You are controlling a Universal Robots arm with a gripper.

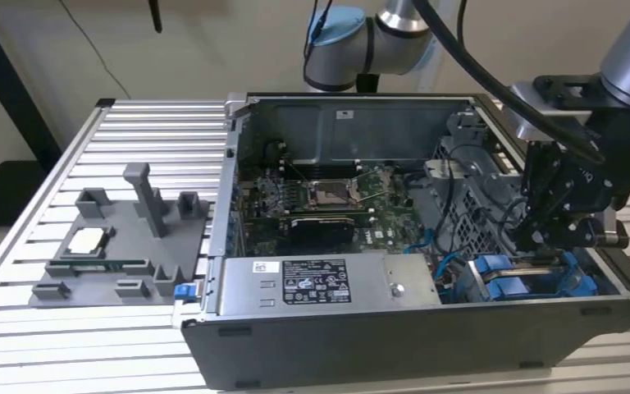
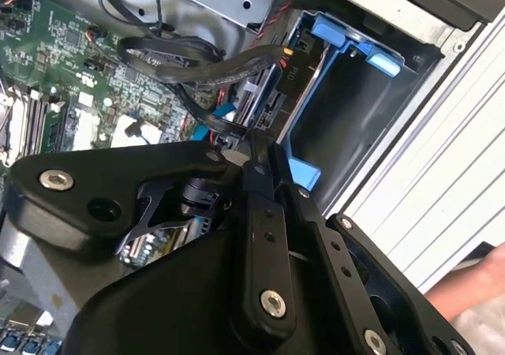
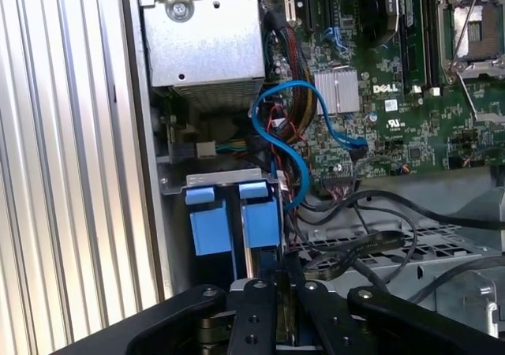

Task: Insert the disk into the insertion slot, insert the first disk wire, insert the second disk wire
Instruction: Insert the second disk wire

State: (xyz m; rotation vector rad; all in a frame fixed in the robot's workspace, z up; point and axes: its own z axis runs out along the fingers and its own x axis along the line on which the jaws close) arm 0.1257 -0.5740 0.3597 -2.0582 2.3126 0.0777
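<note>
The disk point(image 2: 268, 95) stands on edge in its blue carrier inside the insertion slot point(image 2: 355, 102), a grey bay with blue tabs point(image 3: 237, 221) at the open computer case's corner on the exterior view's right point(image 1: 523, 283). My gripper point(image 1: 545, 246) reaches down into the case right above that bay. In the second wrist view its black fingers point(image 2: 260, 213) come together at the tip, where my gripper point(image 2: 251, 138) is shut on the connector end of a black disk wire point(image 2: 213, 71) that loops over the motherboard. That end sits just beside the disk's edge. The gripper point(image 3: 278, 280) covers the spot where they meet.
A grey labelled power-supply box point(image 1: 304, 283) lies along the case front. The motherboard point(image 1: 315, 197) fills the case floor. A blue cable point(image 3: 296, 142) and more black wires point(image 3: 355, 244) cross near the bay. A grey fixture plate point(image 1: 118, 246) sits on the slatted table. A person's hand point(image 2: 473, 280) is beside the case.
</note>
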